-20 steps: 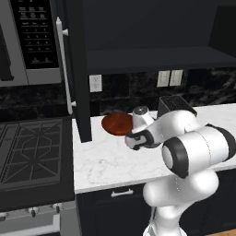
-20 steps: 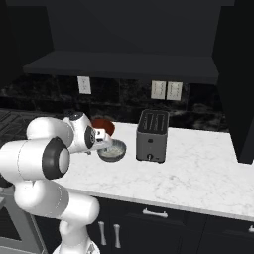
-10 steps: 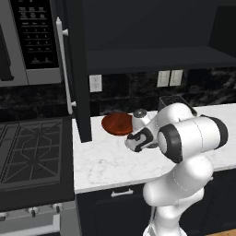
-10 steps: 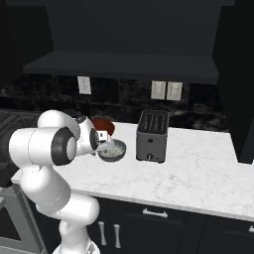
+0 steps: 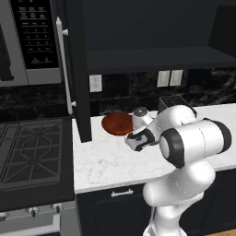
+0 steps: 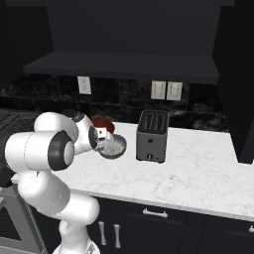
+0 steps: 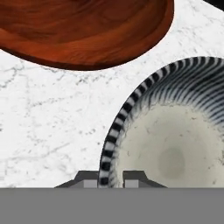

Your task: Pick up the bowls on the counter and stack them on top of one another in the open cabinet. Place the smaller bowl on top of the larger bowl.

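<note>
The smaller bowl (image 7: 175, 144), grey-striped with a pale inside, is just being lifted off the white counter (image 7: 52, 127) to the right of the larger bowl (image 7: 83, 30), which is reddish-brown. My gripper (image 7: 111, 179) has one fingertip outside and one inside the small bowl's near rim, close together, shut on it. From the right base view the smaller bowl (image 6: 115, 147) is just in front of the larger bowl (image 6: 101, 124), with the gripper (image 6: 101, 140) at its left edge. From the left, the hand (image 5: 137, 139) covers the small bowl beside the larger bowl (image 5: 115, 123). The open cabinet (image 5: 152, 60) hangs above.
The cabinet's tall door (image 5: 76, 69) stands open, reaching down close to the counter (image 5: 106, 161) left of the bowls. A dark toaster (image 6: 152, 136) stands right of the bowls. A black stovetop (image 5: 32, 152) and microwave (image 5: 27, 41) are at the left.
The arm's elbow has swung up and round while the hand stayed at the small bowl's rim. The larger bowl sits about where it was; the smaller one has risen a little and tilted.
</note>
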